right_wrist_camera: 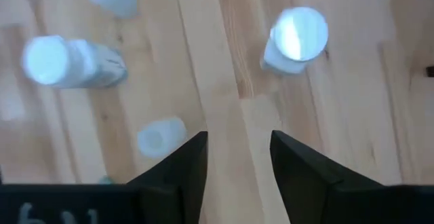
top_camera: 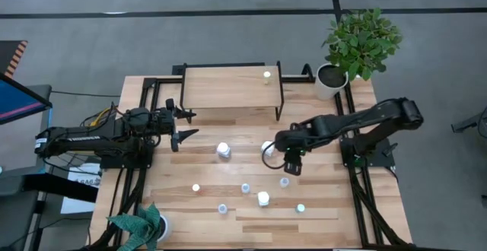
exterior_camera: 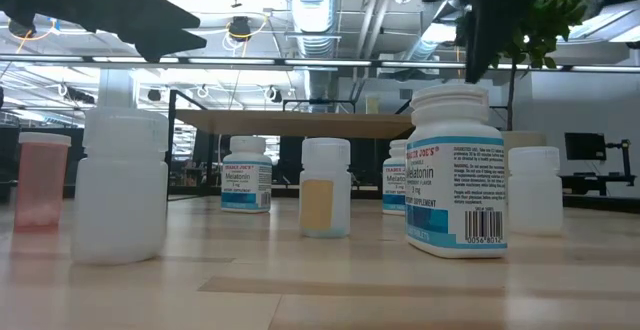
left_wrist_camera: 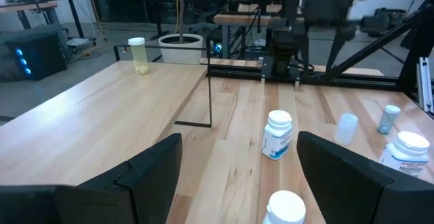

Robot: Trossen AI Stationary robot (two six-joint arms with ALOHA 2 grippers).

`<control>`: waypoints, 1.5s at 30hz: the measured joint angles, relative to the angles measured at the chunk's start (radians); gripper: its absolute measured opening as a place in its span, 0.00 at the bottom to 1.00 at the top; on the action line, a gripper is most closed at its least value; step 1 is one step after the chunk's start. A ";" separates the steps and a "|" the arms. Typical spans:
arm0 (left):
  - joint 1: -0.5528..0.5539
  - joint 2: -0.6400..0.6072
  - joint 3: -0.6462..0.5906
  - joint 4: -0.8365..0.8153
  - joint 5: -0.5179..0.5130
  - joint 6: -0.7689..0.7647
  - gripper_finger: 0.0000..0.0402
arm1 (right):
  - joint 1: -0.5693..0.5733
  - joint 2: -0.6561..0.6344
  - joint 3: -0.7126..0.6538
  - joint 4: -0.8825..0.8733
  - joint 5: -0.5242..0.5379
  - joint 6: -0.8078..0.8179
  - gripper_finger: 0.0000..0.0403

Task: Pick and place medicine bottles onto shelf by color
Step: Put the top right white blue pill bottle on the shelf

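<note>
The shelf (top_camera: 228, 88) stands at the table's far middle with one small yellow-tinted bottle (top_camera: 267, 74) on its right end; the bottle also shows in the left wrist view (left_wrist_camera: 137, 54). Several white medicine bottles stand on the tabletop: bigger ones (top_camera: 224, 150) (top_camera: 263, 198) and tiny ones (top_camera: 284, 182) (top_camera: 246, 188) (top_camera: 195, 187). My left gripper (top_camera: 184, 125) is open and empty, level, just off the shelf's near left corner. My right gripper (top_camera: 293, 166) is open and empty, pointing down above the table beside a tiny bottle (right_wrist_camera: 160, 137).
A potted plant (top_camera: 358, 46) stands at the far right corner and another plant (top_camera: 141, 227) at the near left corner. Black frame rails (top_camera: 365, 198) run along both table sides. Bare wood (top_camera: 365, 220) lies near the right front.
</note>
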 joint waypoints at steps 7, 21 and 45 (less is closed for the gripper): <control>0.000 0.000 0.000 -0.013 0.000 0.000 0.70 | -0.062 0.083 0.000 0.012 0.000 -0.039 0.60; 0.000 0.000 0.000 -0.012 0.006 0.001 0.70 | -0.166 0.248 0.001 0.106 -0.034 -0.032 0.63; 0.000 0.000 0.000 -0.014 0.003 0.008 0.70 | -0.166 0.268 0.001 0.298 -0.052 -0.118 0.61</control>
